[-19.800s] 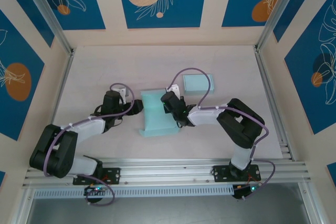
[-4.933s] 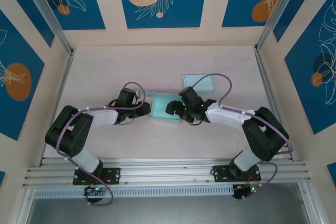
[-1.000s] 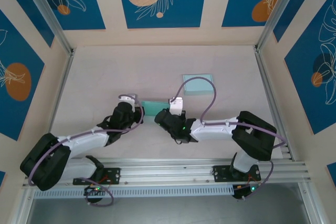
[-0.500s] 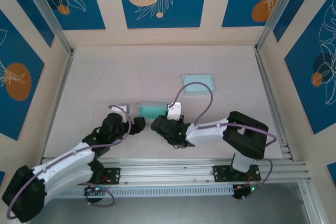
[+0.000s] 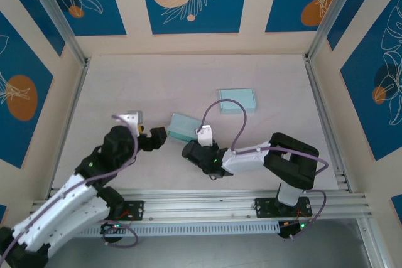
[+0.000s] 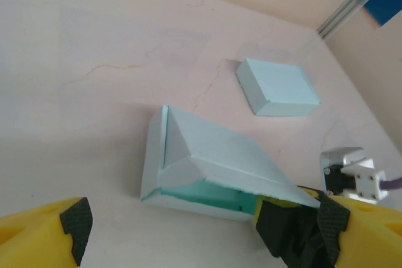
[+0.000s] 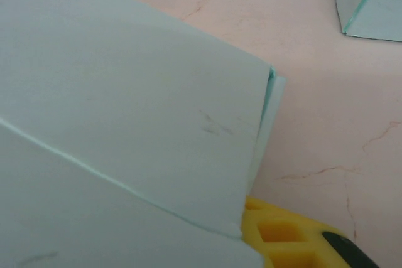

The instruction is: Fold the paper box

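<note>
The light teal paper box (image 5: pixel 183 126) lies on the table, partly folded, its lid (image 6: pixel 232 155) slanting up over a darker teal inside. My left gripper (image 5: pixel 156 137) sits just left of the box, apart from it. Its yellow fingers (image 6: pixel 44 240) stand wide open with nothing held between them. My right gripper (image 5: pixel 191 149) is at the box's near right corner. One of its yellow fingers (image 7: pixel 282 236) shows beneath the lid's panel (image 7: pixel 125 105), and the panel hides the other finger.
A second, closed teal box (image 5: pixel 237 100) lies farther back on the right, also seen as a closed box (image 6: pixel 276 86) beyond the first. An aluminium rail (image 5: pixel 188 202) runs along the near edge. Patterned walls enclose the table on three sides.
My left gripper has opened, let go of the box and drawn back to the left. The box has turned a little. My right gripper stays at its near corner.
</note>
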Motion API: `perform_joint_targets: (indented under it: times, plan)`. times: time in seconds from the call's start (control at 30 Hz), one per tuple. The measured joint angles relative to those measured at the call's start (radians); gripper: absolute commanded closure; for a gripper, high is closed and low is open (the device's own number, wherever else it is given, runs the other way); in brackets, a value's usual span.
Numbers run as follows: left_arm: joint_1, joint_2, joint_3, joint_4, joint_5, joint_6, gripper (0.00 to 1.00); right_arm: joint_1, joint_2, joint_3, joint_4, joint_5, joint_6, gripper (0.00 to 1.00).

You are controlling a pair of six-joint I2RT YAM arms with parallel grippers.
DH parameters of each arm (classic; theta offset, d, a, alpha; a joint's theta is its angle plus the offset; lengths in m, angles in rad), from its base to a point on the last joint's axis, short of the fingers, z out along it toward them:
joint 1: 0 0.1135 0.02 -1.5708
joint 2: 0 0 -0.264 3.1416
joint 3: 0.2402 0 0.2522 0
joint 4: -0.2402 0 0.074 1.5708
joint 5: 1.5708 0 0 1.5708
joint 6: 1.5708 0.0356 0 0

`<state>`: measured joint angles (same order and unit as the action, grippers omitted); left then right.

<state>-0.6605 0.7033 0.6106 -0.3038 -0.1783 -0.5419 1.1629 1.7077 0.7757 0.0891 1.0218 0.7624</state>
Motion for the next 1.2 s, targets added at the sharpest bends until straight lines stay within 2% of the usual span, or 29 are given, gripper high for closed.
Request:
perform_joint_targets:
  times: [0.17, 0.37, 0.5, 0.73, 0.97, 1.2]
  plan:
    - [0.011, 0.358, 0.186, -0.003, -0.043, 0.159, 0.13, 0.000, -0.004, 0.013, -0.027, -0.014, -0.043, 0.70]
    - [0.041, 0.613, 0.338, 0.007, -0.014, 0.272, 0.24, 0.000, -0.004, 0.030, -0.055, -0.033, -0.080, 0.68]
    - [0.047, 0.682, 0.312, 0.019, 0.018, 0.286, 0.30, 0.000, -0.004, 0.039, -0.080, -0.049, -0.087, 0.59]
    - [0.050, 0.725, 0.214, 0.076, 0.058, 0.254, 0.43, 0.029, -0.023, 0.067, -0.168, -0.056, -0.105, 0.28]
    - [0.050, 0.759, 0.149, 0.187, 0.062, 0.222, 0.47, 0.068, -0.137, 0.066, -0.254, -0.094, -0.117, 0.01]
    - [0.050, 0.774, 0.118, 0.264, 0.038, 0.200, 0.46, 0.079, -0.299, 0.039, -0.263, -0.161, -0.124, 0.00]
